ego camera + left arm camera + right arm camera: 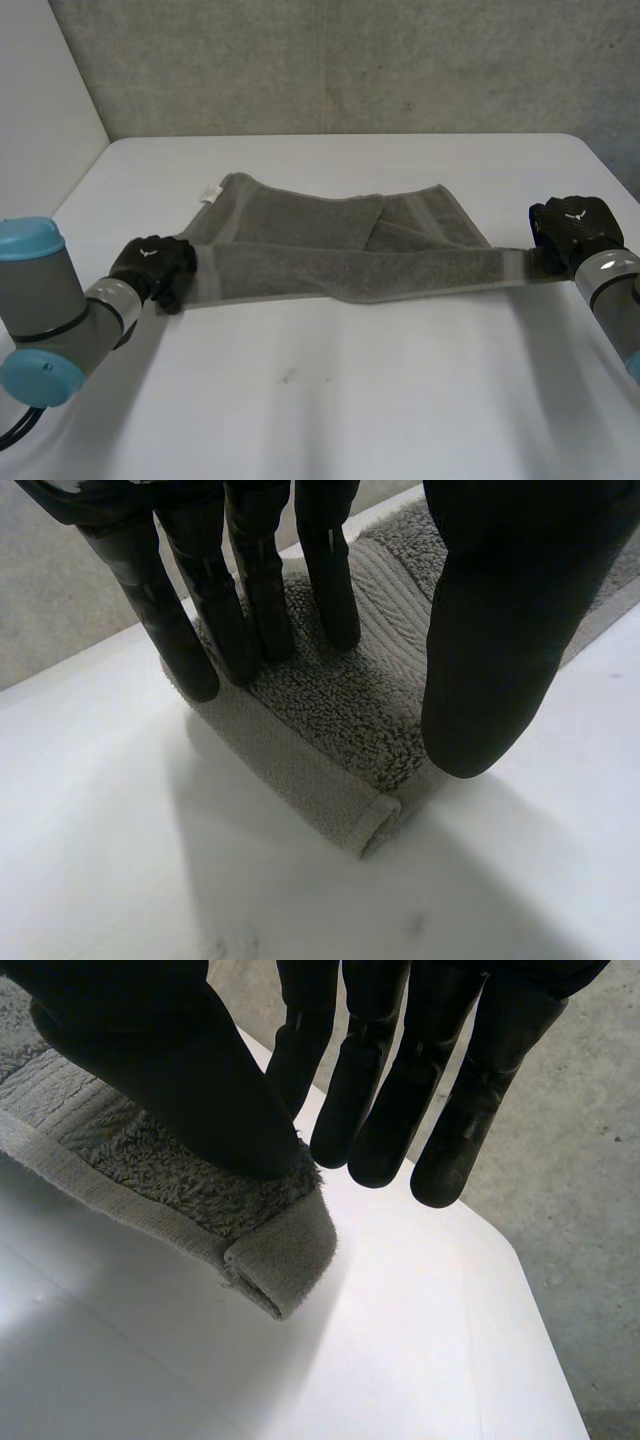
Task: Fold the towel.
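The left robot hand (pixel 152 266) and the right robot hand (pixel 574 226) each pinch a near corner of the grey towel (pixel 320 240), stretching its edge between them over the white table (pixel 350 400)

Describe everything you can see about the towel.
The towel is grey terry cloth with flat hemmed edges and a small white label at its far left corner. It lies partly folded on the white table, its near strip stretched between the left hand and right hand, each pinching one corner.

Left hand (pixel 150 262), right hand (pixel 572 222): pinch grips.
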{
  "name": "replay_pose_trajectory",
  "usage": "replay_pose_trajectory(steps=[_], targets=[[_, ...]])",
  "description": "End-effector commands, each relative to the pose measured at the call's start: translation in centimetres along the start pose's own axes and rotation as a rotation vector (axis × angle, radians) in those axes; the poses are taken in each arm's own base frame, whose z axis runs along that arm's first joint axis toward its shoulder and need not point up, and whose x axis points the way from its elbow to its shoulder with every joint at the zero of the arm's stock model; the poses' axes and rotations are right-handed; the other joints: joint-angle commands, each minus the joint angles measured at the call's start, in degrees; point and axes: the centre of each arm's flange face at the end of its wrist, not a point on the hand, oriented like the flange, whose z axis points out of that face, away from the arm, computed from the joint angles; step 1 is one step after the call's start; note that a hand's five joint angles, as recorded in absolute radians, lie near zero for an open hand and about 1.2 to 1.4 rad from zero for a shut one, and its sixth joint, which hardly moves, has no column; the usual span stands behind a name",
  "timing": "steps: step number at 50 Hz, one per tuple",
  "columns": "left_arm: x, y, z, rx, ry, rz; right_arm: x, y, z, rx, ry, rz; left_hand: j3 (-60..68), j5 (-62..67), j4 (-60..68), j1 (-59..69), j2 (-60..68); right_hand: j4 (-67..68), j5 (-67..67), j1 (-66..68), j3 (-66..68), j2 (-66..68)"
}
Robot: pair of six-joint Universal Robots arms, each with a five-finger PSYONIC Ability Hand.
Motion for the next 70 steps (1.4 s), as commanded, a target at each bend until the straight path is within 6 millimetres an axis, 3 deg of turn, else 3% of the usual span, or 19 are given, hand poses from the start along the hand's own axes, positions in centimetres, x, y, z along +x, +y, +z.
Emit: replay_pose_trajectory(steps=[1, 23, 26, 28, 31, 34, 37, 44, 51, 52, 54, 58, 63, 70], targets=[[-0.2, -0.1, 0.9, 0.010, -0.003, 0.005, -0.1, 0.2, 0.0, 0.002, 0.000, -0.002, 10.7, 10.7, 10.6, 10.7, 10.7, 11.5, 13.0, 24.9, 11.9, 12.3], [-0.1, 0.7, 1.6, -0.007, 0.002, 0.012, -0.3, 0.6, 0.1, -0.005, -0.003, -0.010, 11.5, 11.6, 11.5, 11.5, 11.5, 11.5, 13.0, 24.9, 11.9, 12.3], [-0.1, 0.7, 1.7, -0.006, 0.002, 0.013, -0.3, 0.6, 0.1, -0.005, -0.003, -0.010, 19.3, 19.3, 19.2, 19.3, 19.3, 11.5, 13.0, 24.9, 11.9, 12.3], [-0.1, 0.7, 1.7, -0.003, 0.001, 0.013, -0.3, 0.6, 0.0, -0.007, -0.003, -0.010, 33.5, 33.6, 33.4, 33.5, 33.5, 11.5, 13.0, 24.9, 11.9, 12.3], [-0.2, 0.7, 1.7, -0.003, -0.005, 0.013, -0.3, 0.6, 0.0, -0.007, -0.003, -0.010, 44.9, 45.0, 44.9, 44.9, 44.9, 11.5, 13.0, 24.9, 11.9, 12.3], [-0.3, 0.6, 1.7, 0.002, -0.013, 0.015, -0.3, 0.6, 0.1, -0.007, -0.003, -0.011, 45.0, 45.1, 44.9, 45.0, 45.0, 11.5, 13.0, 24.9, 11.9, 12.3], [-0.4, 0.1, 1.4, 0.014, -0.022, 0.018, -0.3, 0.6, 0.0, -0.007, -0.003, -0.011, 45.0, 45.1, 44.9, 45.0, 45.0, 11.5, 13.0, 24.9, 11.9, 12.3], [-0.9, -3.5, -1.1, 0.103, -0.043, 0.034, -0.2, 0.3, 0.0, 0.002, -0.003, -0.012, 45.0, 45.1, 44.9, 45.0, 45.0, 11.5, 13.0, 24.9, 11.9, 12.3], [-1.0, -4.0, -1.7, 0.131, -0.045, 0.037, -0.3, 0.2, -0.1, 0.003, -0.006, -0.011, 45.0, 45.1, 44.9, 45.0, 45.0, 11.5, 13.0, 24.9, 11.9, 12.3], [-0.9, -3.6, -1.6, 0.120, -0.040, 0.037, -0.3, 0.2, -0.1, 0.003, -0.006, -0.011, 28.0, 28.1, 28.0, 28.0, 28.0, 11.5, 13.0, 24.9, 11.9, 12.3], [-0.7, -2.8, -1.4, 0.097, -0.035, 0.033, -0.4, 0.2, -0.2, 0.000, -0.010, -0.013, 20.5, 20.6, 20.5, 20.5, 20.5, 11.5, 13.0, 24.9, 11.9, 12.3], [-0.3, -1.0, -1.0, 0.042, -0.019, 0.023, -0.4, 0.3, -0.2, -0.002, -0.011, -0.013, 19.3, 19.4, 19.2, 19.3, 19.3, 11.5, 13.0, 24.9, 11.9, 12.3], [-0.1, -0.1, -0.6, 0.017, -0.013, 0.051, -0.5, 0.4, -0.2, -0.004, -0.014, -0.013, 8.5, 8.6, 8.5, 8.5, 8.5, 11.5, 13.0, 24.9, 11.9, 12.3], [-0.1, 0.6, -0.1, -0.002, -0.010, 0.136, -0.6, 0.5, -0.1, -0.007, -0.017, -0.012, 4.0, 4.1, 3.9, 4.0, 4.0, 11.5, 13.0, 24.9, 11.9, 12.3]])
